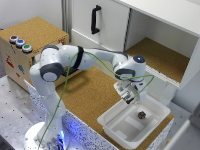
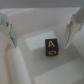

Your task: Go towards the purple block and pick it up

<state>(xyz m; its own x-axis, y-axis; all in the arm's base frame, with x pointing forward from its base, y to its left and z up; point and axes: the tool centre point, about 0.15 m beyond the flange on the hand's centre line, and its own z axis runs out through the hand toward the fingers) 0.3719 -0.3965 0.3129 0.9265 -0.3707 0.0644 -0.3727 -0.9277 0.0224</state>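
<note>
Fingers (image 2: 9,31) of the gripper (image 2: 40,30) are spread wide, with nothing between them yet. The purple block (image 2: 51,46) sits just past the open gap, a bit nearer one finger than the other. It has a yellow letter on its side. It rests on the floor of the white tray (image 2: 30,62).

In the exterior view, the gripper (image 1: 131,96) hangs over the far edge of the white tray (image 1: 112,122), and the purple block (image 1: 142,115) lies inside the tray, toward the exterior view's right. The gripper looks like it is above the block, not touching it.

The step in hand seems to be lining up and going down. To do it well, the arm should slide over a little so the block sits right in the middle of the gap. Then it should go straight down, slowly, until the fingers are on both sides of the block. The jaws should stay wide until then.

The block is tiny, so a small miss could knock it away. The tray walls are close, so the fingers must not bump them. Squeeze on the flat sides, not the corners.
</note>
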